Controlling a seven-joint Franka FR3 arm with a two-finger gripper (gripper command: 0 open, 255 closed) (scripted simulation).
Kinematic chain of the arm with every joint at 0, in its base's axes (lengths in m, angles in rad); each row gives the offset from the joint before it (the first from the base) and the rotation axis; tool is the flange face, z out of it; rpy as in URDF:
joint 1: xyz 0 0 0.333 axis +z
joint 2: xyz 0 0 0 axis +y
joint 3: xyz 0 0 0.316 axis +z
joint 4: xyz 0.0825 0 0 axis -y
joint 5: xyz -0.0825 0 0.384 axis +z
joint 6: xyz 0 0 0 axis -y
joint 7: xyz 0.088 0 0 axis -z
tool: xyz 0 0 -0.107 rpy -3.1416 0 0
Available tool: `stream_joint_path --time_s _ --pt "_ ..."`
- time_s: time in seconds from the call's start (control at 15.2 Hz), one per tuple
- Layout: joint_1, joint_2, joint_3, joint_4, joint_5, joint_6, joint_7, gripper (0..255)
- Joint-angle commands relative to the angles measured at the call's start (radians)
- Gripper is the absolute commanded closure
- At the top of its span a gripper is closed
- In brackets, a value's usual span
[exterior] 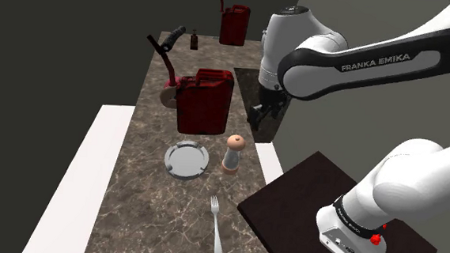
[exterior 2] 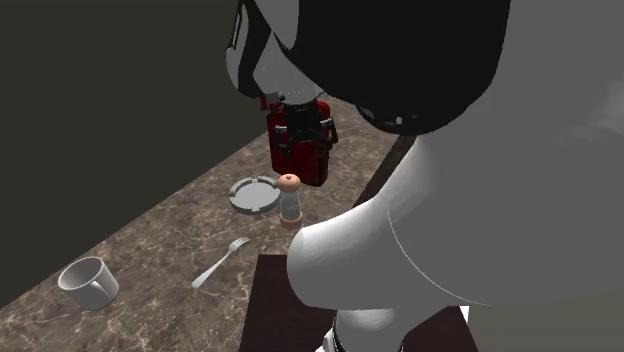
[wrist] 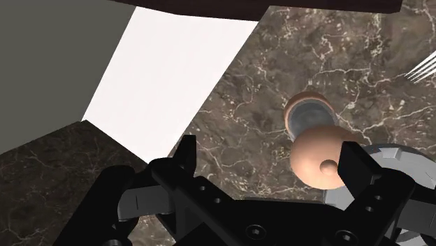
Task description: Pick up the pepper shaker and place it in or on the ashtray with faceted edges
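The pepper shaker [exterior: 233,154] stands upright on the marble counter, with a tan round knob over a clear body and a tan base. Just to its left in the shoulder view lies the grey round ashtray [exterior: 187,160] with a faceted rim. My black gripper [exterior: 265,112] hangs above the counter's edge, up and to the right of the shaker. In the wrist view the gripper [wrist: 269,164] is open with nothing held. The shaker's knob [wrist: 318,157] sits close beside one finger [wrist: 353,164], and the ashtray [wrist: 409,164] lies just past it. The second exterior view also has the shaker [exterior 2: 290,200] and the ashtray [exterior 2: 254,194].
A red jerry can [exterior: 205,101] stands right behind the ashtray, and a second one [exterior: 234,25] is farther back beside a small bottle [exterior: 194,41]. A fork [exterior: 217,228] lies near the counter's front. A grey cup [exterior 2: 88,282] sits left of the fork in the second exterior view. The dark stand top [exterior: 322,206] borders the counter.
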Motion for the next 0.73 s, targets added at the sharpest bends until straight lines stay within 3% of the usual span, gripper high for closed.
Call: stream_joint_path --time_s 0.0,0.33,0.66 --pt "0.006 0.067 0.035 -0.004 -0.007 0.075 0.041 0" --pt "0.009 0.246 0.122 0.032 -0.068 0.218 0.163 0" --pt "-0.001 0.308 0.132 0.016 -0.106 0.291 0.197 0"
